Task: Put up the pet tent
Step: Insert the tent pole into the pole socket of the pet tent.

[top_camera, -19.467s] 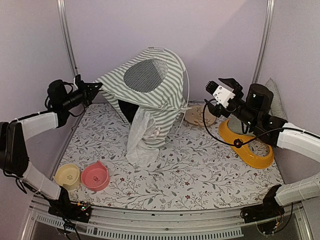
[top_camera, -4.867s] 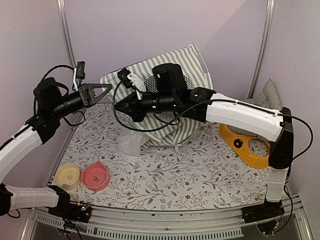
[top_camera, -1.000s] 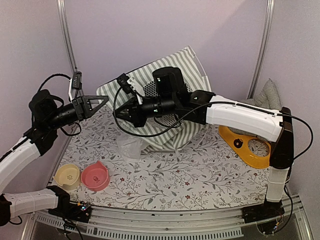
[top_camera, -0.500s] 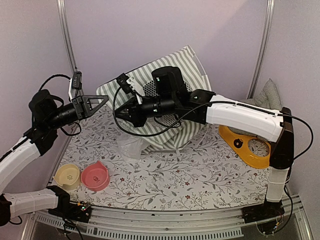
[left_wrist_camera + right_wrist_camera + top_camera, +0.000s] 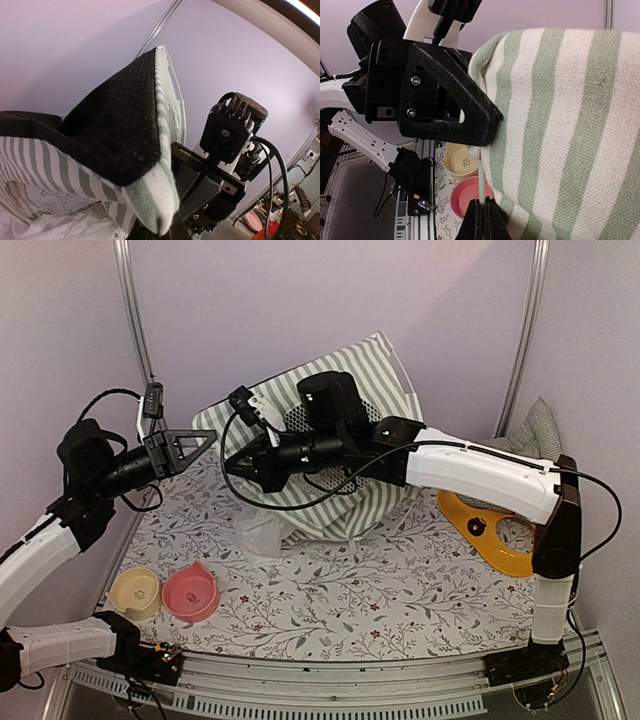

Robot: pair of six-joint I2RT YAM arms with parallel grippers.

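Left claw [image 5: 206, 443] is pressed together on the left corner of the pet tent [image 5: 385, 365], pinching the striped fabric there; right claw [image 5: 482, 214], which reaches across from the right side, is closed too, and it pinches a thin white pole [image 5: 481, 176] that comes out just under this same corner; the two claws are almost touching; the tent is at the far middle of the desk [image 5: 400, 580], partly hidden by the right arm [image 5: 480, 472]; its lace curtain [image 5: 262, 532] hangs down to the desk below the claws; a pink bowl [image 5: 190, 592] and a yellow bowl [image 5: 134, 590] sit side by side near the front left corner.
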